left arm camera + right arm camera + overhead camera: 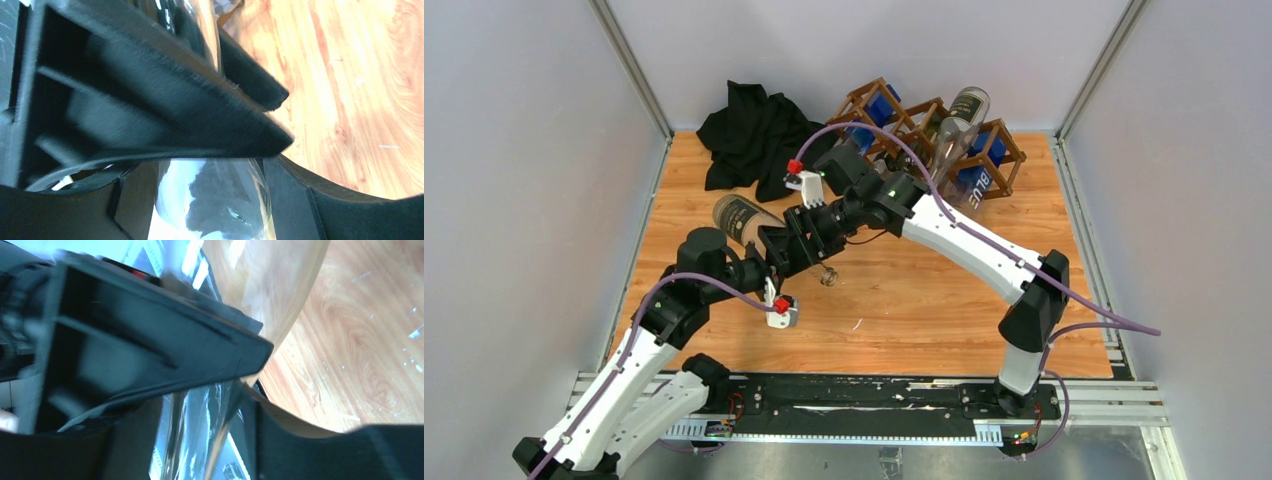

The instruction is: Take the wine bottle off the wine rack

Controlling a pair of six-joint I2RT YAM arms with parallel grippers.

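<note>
A clear glass wine bottle (742, 216) with a dark label is off the rack, held high over the table's middle left, its neck end (827, 276) pointing at me. My left gripper (782, 256) is shut on it near the neck. My right gripper (812, 222) is opening around it just beyond. The left wrist view shows glass (215, 200) pinched in the left gripper (255, 167). The right wrist view shows glass (200, 435) in the right gripper (250, 390). The dark brown lattice wine rack (934, 135) stands at the back right. A second bottle (959, 120) lies in it.
A black cloth (754, 130) is heaped at the back left, next to the rack. Blue boxes (977, 180) fill some rack cells. Grey walls close the table on three sides. Bare wooden tabletop (904, 300) lies in front of the arms.
</note>
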